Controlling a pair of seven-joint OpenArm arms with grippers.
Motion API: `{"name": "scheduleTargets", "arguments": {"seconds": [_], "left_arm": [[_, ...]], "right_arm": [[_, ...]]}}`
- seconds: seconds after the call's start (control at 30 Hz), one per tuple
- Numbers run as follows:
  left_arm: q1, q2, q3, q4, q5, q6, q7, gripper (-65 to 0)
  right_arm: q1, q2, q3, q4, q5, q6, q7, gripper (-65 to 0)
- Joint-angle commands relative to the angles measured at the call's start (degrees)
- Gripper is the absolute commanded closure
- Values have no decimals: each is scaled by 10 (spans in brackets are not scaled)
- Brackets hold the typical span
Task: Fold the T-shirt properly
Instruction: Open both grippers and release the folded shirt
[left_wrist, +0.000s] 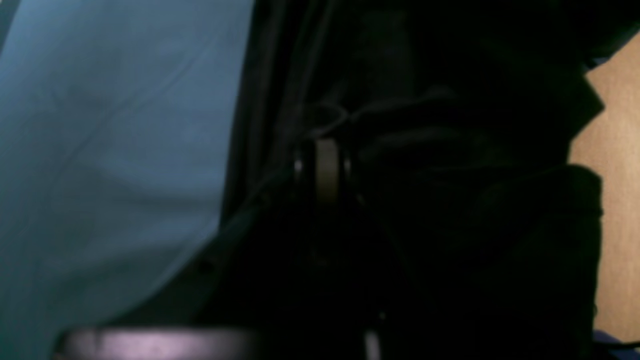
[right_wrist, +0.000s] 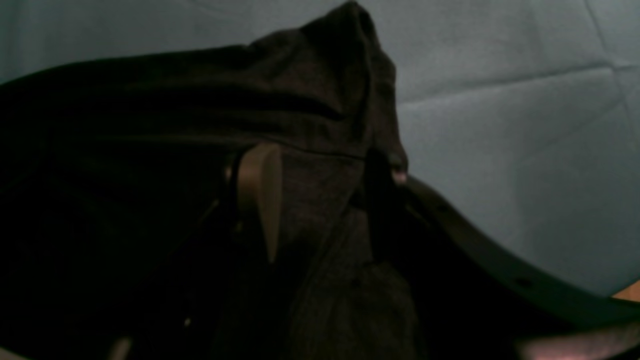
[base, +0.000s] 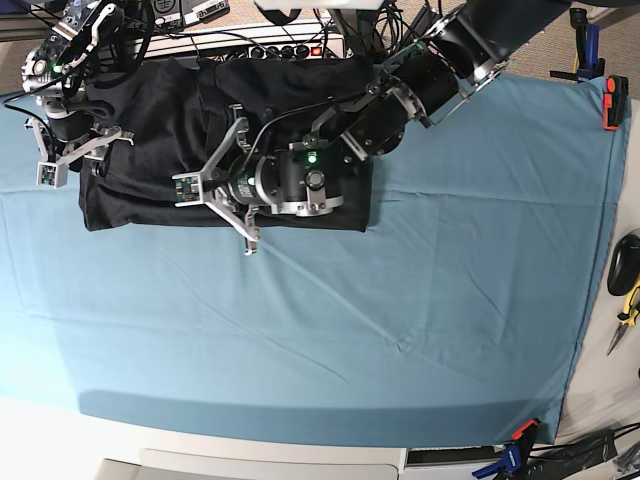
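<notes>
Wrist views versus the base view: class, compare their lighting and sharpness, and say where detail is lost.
Left wrist view: underexposed, the T-shirt a near-black mass, the table cloth soft. Right wrist view: dim and blurred, shirt folds faintly readable. Base view: bright and sharp, edges bowed by the wide lens.

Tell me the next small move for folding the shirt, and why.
Probably open the left gripper a little. It is shut on nothing above the T-shirt, which lies on the cloth. The right gripper has no fabric between its fingers either, so opening the left one would ready it to grip the edge for folding.
</notes>
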Motion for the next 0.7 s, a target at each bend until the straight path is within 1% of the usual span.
{"name": "scheduleTargets", "arguments": {"seconds": [0.0, 0.13, 0.23, 0.43, 0.57, 0.67], "left_arm": [[-12, 10, -2, 9, -2, 0, -23, 0], [-12, 10, -2, 9, 30, 0, -57, 0], [-13, 10, -2, 9, 42, 2, -72, 0], [-13, 10, -2, 9, 70, 58, -76, 0], [-13, 10, -2, 9, 98, 118, -85, -141], [-12, 10, -2, 9, 97, 139, -83, -241]], "right_arm": [[2, 8, 1, 8, 5, -2, 13, -275], [2, 8, 1, 8, 5, -2, 13, -275], [2, 8, 1, 8, 5, -2, 13, -275], [2, 8, 1, 8, 5, -2, 12, -275], [2, 8, 1, 8, 5, -2, 12, -275], [2, 8, 1, 8, 5, -2, 12, -275]]}}
